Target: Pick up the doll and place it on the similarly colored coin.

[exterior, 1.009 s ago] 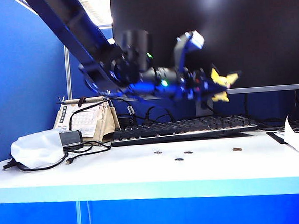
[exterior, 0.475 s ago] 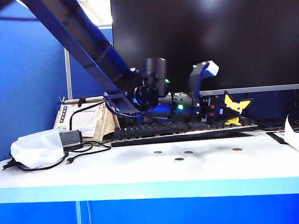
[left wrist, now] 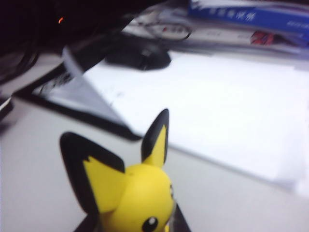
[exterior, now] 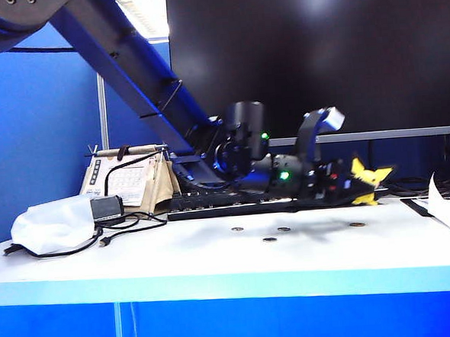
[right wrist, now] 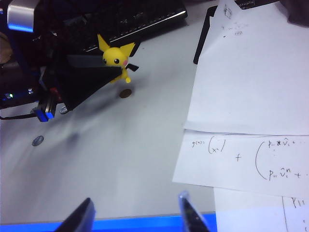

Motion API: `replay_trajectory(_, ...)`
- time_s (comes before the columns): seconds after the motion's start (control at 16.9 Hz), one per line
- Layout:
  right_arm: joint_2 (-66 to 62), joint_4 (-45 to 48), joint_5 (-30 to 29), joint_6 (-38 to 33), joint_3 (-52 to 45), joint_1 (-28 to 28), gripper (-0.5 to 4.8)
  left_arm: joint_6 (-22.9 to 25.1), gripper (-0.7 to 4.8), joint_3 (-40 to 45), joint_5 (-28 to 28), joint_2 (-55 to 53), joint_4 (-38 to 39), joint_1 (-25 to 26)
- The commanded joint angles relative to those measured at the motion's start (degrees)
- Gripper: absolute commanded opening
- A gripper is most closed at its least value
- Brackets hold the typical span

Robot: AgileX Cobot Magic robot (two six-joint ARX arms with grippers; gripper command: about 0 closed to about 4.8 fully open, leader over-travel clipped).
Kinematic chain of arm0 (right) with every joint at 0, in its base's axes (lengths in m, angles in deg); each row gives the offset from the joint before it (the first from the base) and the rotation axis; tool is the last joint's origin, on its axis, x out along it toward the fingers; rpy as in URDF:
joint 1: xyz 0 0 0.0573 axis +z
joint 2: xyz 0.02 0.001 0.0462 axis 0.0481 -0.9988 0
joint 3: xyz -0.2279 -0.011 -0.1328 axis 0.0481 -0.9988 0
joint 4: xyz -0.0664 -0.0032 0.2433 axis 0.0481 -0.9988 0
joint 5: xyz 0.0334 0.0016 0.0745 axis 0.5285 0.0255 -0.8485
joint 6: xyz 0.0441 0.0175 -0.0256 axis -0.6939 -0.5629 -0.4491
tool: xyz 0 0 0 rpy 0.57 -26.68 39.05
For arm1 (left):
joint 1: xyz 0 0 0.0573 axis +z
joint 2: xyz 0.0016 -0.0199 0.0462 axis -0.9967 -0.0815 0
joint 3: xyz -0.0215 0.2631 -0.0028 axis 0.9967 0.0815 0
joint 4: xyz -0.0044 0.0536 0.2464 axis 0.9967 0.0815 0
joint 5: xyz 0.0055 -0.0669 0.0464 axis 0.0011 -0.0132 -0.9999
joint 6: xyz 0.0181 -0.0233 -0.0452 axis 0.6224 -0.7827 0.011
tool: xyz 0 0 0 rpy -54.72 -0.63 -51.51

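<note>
Now the left end effector (exterior: 350,185), clamped on the small yellow plastic doll with black-tipped ears (exterior: 366,181), has dropped from mid-air to just above the white bench (exterior: 215,257), carrying the doll down and rightward. Directly beneath it lies the small round brass-coloured coin (exterior: 357,224), so placing looks imminent. Near the bench edge, the right end effector (right wrist: 137,212) hangs partly open, empty.
</note>
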Motion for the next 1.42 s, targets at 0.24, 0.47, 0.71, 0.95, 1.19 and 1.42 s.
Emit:
replay_trajectory(0.24,-0.02,-0.63,0.17,0.00,-0.09,0.09,2.32,1.42,-0.06,-0.35,-0.87,0.42,0.37,0.90)
replay_trajectory(0.47,-0.02,-0.63,0.15,0.00,-0.09,0.09,2.32,-0.42,-0.06,-1.62,-0.76,0.44,2.49,0.44)
replay_trajectory(0.71,-0.02,-0.63,0.15,0.00,-0.09,0.09,2.32,-4.74,-0.06,-1.66,-1.29,0.44,2.47,0.52)
replay_trajectory(0.95,-0.02,-0.63,0.15,0.00,-0.09,0.07,2.32,-6.82,-0.06,-1.66,-1.05,0.42,2.67,-0.02)
replay_trajectory(1.19,-0.02,-0.63,0.15,0.00,-0.09,0.07,2.32,-2.51,-0.06,-1.64,-1.31,0.42,2.43,-0.72)
replay_trajectory(1.42,-0.02,-0.63,0.17,0.00,-0.09,0.07,2.32,-1.57,-0.06,-1.64,-2.38,0.42,2.51,-0.57)
